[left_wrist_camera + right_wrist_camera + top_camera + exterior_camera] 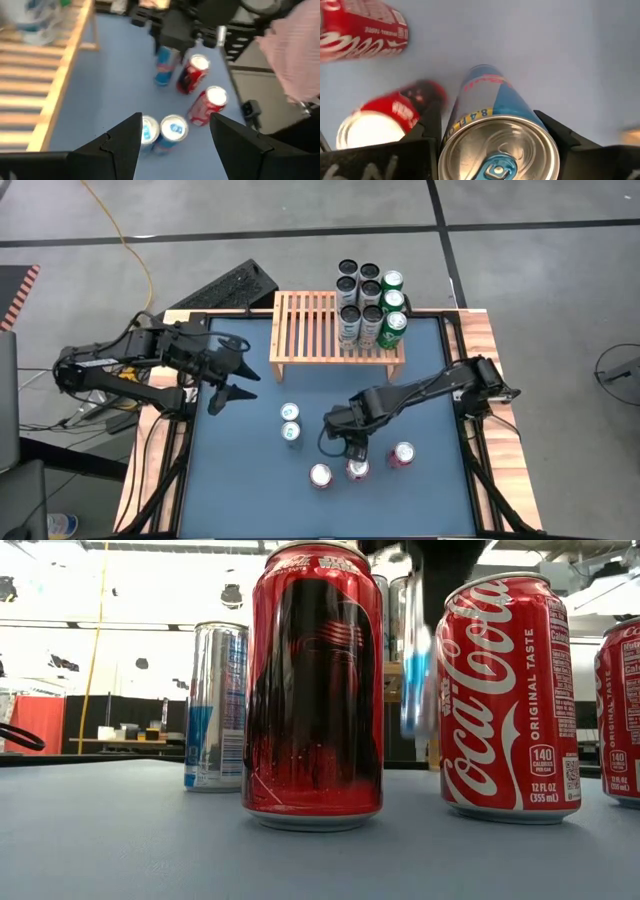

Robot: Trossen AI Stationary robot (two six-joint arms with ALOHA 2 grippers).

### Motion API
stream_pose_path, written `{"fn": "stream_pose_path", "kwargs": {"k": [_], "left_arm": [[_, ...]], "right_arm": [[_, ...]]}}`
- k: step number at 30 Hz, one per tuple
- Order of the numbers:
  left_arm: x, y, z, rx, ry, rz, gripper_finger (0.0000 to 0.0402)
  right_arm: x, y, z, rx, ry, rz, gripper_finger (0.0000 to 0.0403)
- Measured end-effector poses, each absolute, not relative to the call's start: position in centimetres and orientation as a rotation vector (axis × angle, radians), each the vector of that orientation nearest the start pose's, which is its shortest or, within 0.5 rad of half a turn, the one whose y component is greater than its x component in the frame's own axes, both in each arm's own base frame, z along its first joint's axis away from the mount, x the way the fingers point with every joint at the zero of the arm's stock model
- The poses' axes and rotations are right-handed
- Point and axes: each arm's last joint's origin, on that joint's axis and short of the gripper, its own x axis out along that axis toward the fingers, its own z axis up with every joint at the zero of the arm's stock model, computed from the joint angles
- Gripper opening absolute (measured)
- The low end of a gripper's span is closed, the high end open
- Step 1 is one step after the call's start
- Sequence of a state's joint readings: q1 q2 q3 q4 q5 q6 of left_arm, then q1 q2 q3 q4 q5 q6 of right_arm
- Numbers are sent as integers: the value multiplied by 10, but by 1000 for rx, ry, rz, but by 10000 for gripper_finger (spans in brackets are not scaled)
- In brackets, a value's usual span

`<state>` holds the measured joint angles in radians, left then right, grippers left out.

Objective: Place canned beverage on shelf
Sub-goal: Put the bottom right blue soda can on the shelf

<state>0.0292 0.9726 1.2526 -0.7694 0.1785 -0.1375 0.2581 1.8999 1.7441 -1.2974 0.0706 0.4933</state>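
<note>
The light-wood shelf (320,330) stands at the table's far edge, with several cans (370,305) upright on its right end. My right gripper (355,452) points down over the table's near middle, shut on a slim blue-and-silver can (495,125), which shows blurred in the low view (418,680). Around it stand a dark red can (315,690) and two red cola cans (510,700) (402,454). Two more slim blue cans (290,422) stand upright left of them. My left gripper (235,385) hovers open near the shelf's left end, empty. My right gripper pinches the slim blue can between its two fingers (427,130), one on each side of the wall just below the can's top rim (470,131). The fingers come from above, pointing down. The can hangs upright below them, its bottom (415,732) clear of the table.
A black keyboard (225,288) lies beyond the table's far left corner. Pink cloth shows past the table's near edge. The shelf's left slats (300,325) are bare. The red cans stand close around the lifted can.
</note>
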Motion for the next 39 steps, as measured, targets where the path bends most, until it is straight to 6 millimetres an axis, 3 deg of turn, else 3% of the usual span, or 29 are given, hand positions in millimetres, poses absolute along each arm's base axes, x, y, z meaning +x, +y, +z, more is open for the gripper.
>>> {"fn": "stream_pose_path", "kwargs": {"k": [7,11,15,22,29,39], "left_arm": [[191,-4,416,-114,315,-362,219],[204,-2,422,-169,235,-532,219],[221,1,414,-219,271,-586,219],[257,9,396,-286,307,-721,219],[290,26,378,-368,311,-860,219],[337,55,337,-416,312,-971,220]], "right_arm": [[348,76,354,-132,1351,-100,190],[339,75,400,-319,1202,-5,190],[332,76,435,-402,1029,48,190],[319,83,448,-550,941,139,190],[327,96,440,-658,944,181,190],[329,121,444,-740,825,252,190]]}}
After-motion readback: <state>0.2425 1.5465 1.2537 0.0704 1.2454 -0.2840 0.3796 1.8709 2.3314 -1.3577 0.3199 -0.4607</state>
